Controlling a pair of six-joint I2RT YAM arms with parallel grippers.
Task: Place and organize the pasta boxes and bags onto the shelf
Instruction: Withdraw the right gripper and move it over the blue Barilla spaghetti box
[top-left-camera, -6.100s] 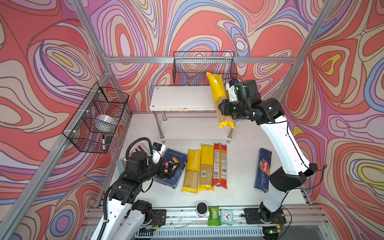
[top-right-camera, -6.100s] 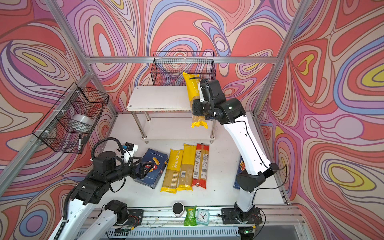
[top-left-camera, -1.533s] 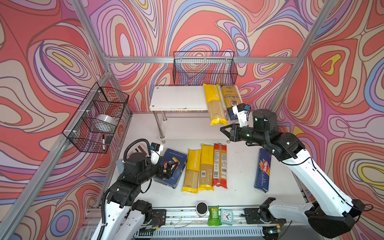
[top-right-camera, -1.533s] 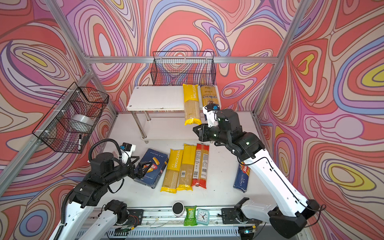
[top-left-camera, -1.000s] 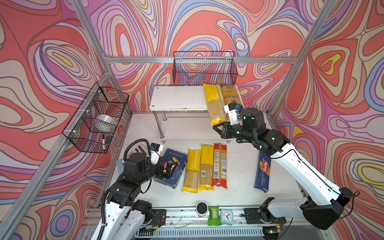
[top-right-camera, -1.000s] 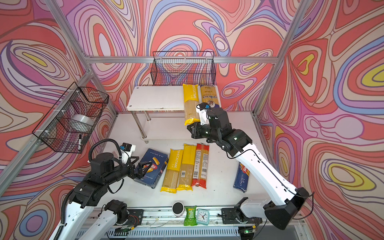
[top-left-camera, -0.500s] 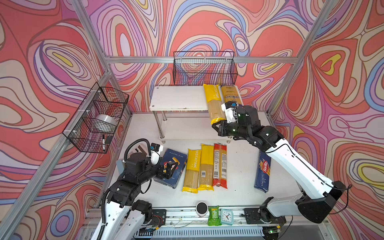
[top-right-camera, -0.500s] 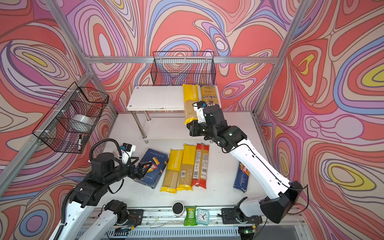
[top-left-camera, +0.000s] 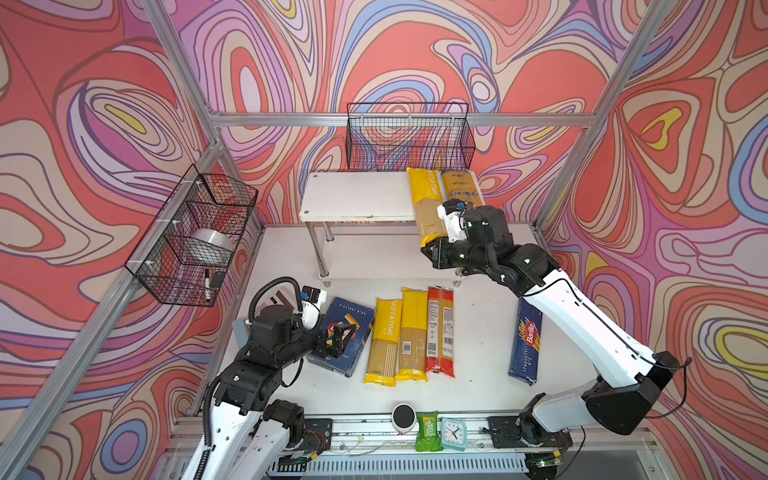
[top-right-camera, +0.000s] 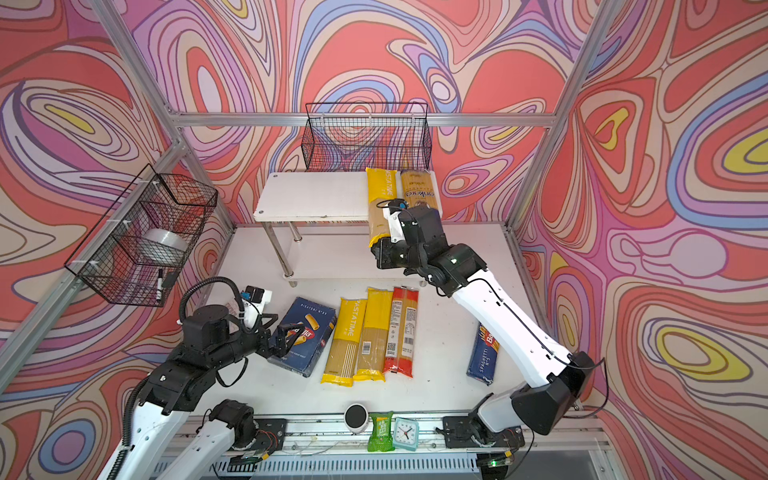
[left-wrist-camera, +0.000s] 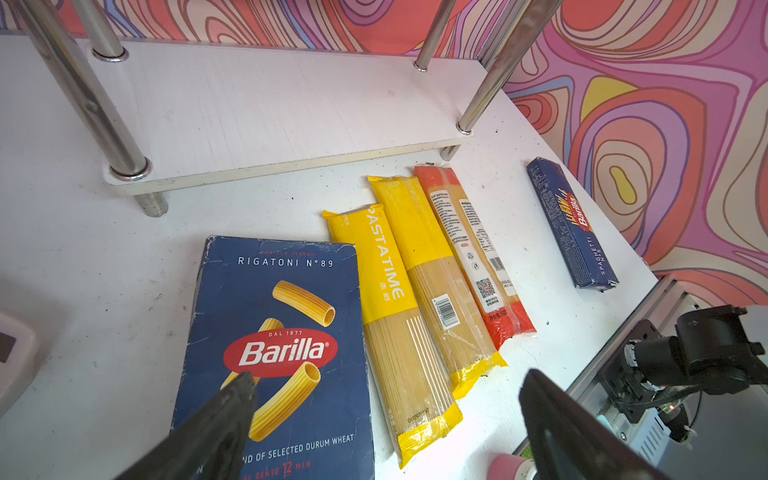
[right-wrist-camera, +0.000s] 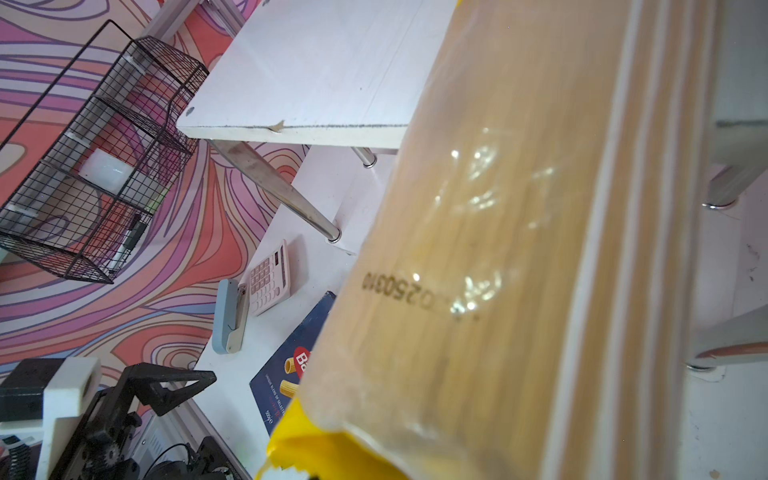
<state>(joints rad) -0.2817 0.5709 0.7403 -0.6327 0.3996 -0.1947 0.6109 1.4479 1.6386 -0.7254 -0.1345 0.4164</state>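
White table (top-left-camera: 478, 324) inside swirl-patterned walls. Left gripper (top-left-camera: 345, 338) is hanging wide open over the rigatoni box (top-left-camera: 353, 318), holding nothing, with three bags (top-left-camera: 411, 332) lying just beside it. Right gripper (top-left-camera: 430, 253) is sitting at the overhanging end of a yellow-ended bag (top-left-camera: 426, 199) lying on the shelf (top-left-camera: 357, 199) top. Can't tell whether its jaws are gripping. Spaghetti box (top-left-camera: 527, 338) is lying on the table, well apart from both grippers.

The spaghetti bag (right-wrist-camera: 498, 249) is glossy plastic, rigatoni box (left-wrist-camera: 278, 299) matt cardboard, shelf legs (left-wrist-camera: 91, 104) chrome.

Two bags (top-left-camera: 427, 199) atop shelf (top-left-camera: 357, 199)
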